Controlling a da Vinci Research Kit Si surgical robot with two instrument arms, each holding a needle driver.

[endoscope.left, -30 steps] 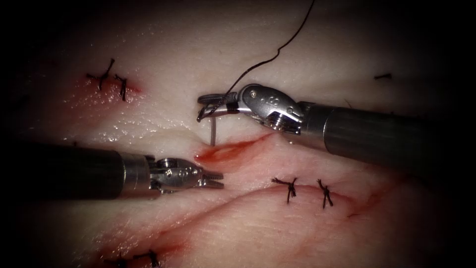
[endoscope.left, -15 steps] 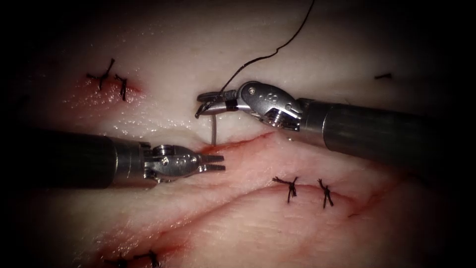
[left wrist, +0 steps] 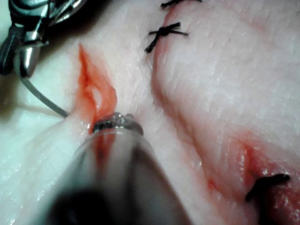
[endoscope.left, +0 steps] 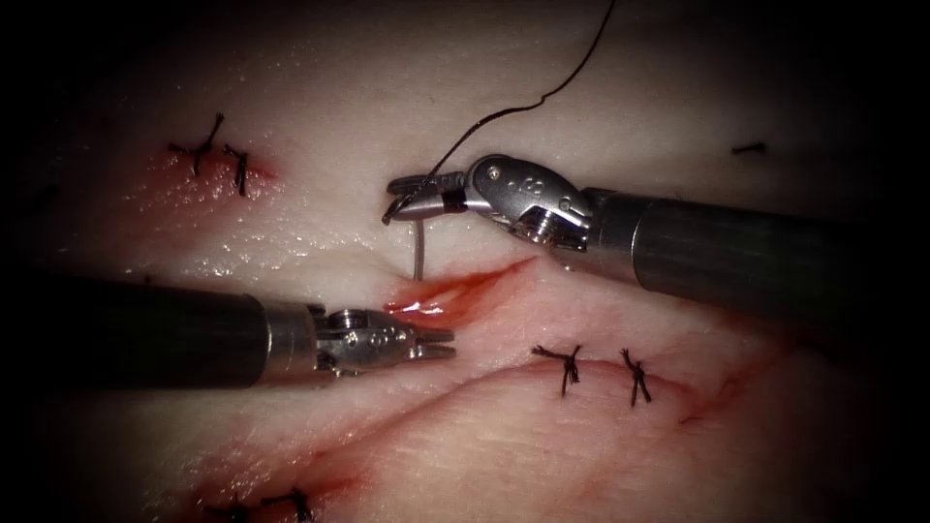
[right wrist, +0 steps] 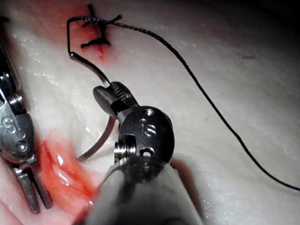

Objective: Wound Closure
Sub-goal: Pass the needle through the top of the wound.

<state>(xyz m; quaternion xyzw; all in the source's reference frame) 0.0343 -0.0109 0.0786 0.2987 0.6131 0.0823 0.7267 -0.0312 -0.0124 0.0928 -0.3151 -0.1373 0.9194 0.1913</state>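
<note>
My right tool (endoscope.left: 407, 201) has its jaws shut on the curved needle (endoscope.left: 418, 252) around mid-curve, a little nearer the tail. The needle hangs down from the jaws, and its point meets the tissue (endoscope.left: 320, 232) just up and left of the cut (endoscope.left: 455, 291), which gapes with red fluid. Black thread (endoscope.left: 504, 114) runs from the needle's tail up and away. My left tool (endoscope.left: 446, 343) lies at the cut's lower lip near its left end, jaws slightly open and holding nothing. In the right wrist view the jaws grip the needle (right wrist: 101, 136) beside the thread (right wrist: 197, 82).
Two tied stitches (endoscope.left: 567, 366) (endoscope.left: 635, 376) sit on a closed cut to the lower right. Older knots lie at the upper left (endoscope.left: 208, 150) and at the lower edge (endoscope.left: 291, 502). A short loose thread piece (endoscope.left: 748, 149) rests at the far right.
My left tool rose toward the cut, then dropped and slid right along its lower lip. The cut gapes wider now. The right tool and needle have barely moved.
</note>
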